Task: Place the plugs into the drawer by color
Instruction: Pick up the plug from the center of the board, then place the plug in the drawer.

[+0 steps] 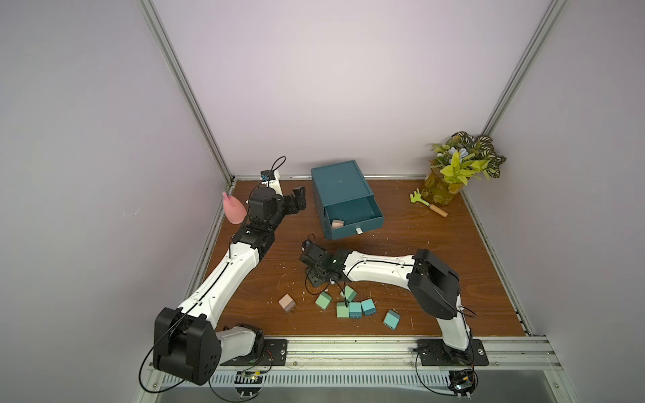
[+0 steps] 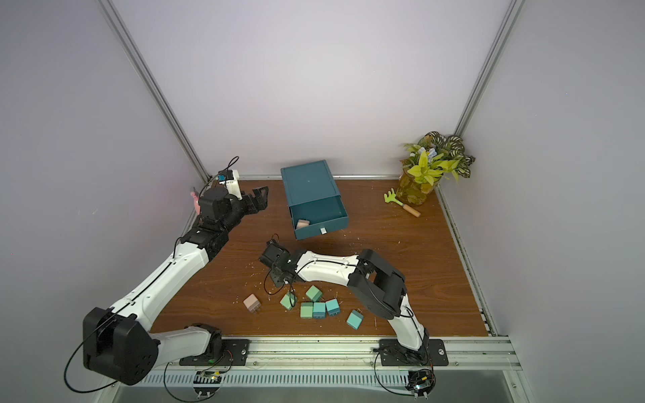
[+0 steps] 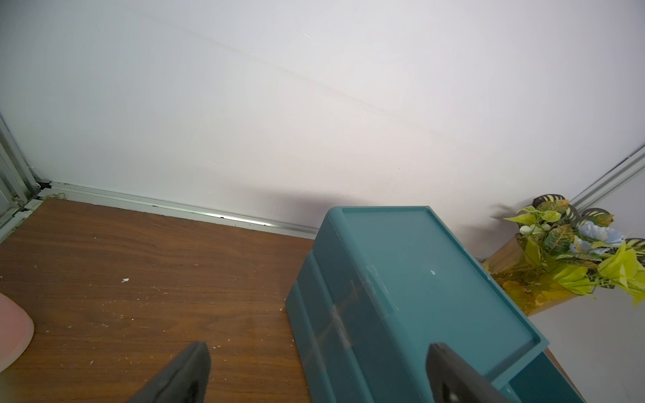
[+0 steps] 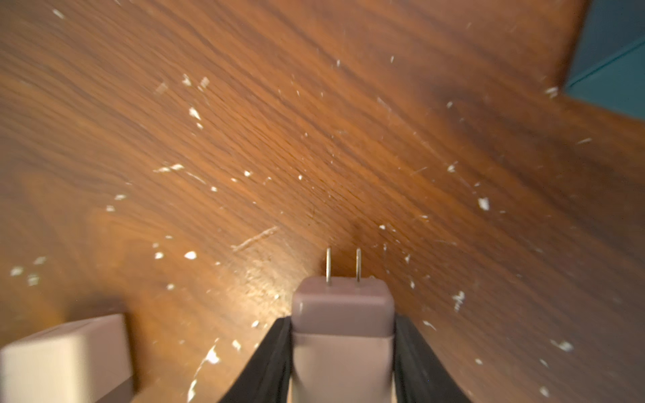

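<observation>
The right hand [image 4: 342, 320] is closed part-way on a beige plug [image 4: 342, 349], prongs pointing ahead, low over the counter [image 1: 436, 279] and short of the cabinet [image 1: 340, 181]. The step in hand looks like carrying this plug to the open top drawer [image 1: 370, 221], where a second beige plug [image 1: 337, 223] lies. The next move calls for rising over the drawer's front wall before letting go. The left hand [image 3: 317, 352] stands wide open and empty beside the cabinet. A third beige plug [image 1: 287, 303], three green plugs [image 1: 323, 300] and three blue plugs [image 1: 368, 306] wait on the counter.
</observation>
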Available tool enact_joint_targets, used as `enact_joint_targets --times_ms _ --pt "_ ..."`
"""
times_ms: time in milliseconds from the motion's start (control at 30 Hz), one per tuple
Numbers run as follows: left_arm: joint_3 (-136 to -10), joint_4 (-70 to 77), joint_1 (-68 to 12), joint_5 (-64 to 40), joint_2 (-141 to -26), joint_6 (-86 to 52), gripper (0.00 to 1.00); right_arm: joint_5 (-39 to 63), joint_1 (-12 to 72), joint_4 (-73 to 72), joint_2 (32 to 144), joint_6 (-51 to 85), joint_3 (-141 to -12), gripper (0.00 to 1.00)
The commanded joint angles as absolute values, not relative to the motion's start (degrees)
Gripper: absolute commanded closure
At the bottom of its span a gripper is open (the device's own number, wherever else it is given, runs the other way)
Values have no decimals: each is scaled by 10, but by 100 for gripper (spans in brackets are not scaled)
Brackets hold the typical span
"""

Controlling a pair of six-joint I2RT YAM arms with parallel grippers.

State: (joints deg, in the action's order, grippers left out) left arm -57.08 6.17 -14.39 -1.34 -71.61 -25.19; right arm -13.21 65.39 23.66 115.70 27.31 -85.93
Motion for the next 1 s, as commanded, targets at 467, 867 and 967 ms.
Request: enact_joint_targets --times_ms 467,867,967 --pt "-746 37 -194 -21 -823 -243 8 -189 525 351 964 169 -1014 57" --pt "-813 13 -197 -65 -938 -248 9 -142 452 418 1026 154 -1086 57" --pt "-805 16 -197 -65 -940 -245 9 -135 446 424 1022 158 -1069 57"
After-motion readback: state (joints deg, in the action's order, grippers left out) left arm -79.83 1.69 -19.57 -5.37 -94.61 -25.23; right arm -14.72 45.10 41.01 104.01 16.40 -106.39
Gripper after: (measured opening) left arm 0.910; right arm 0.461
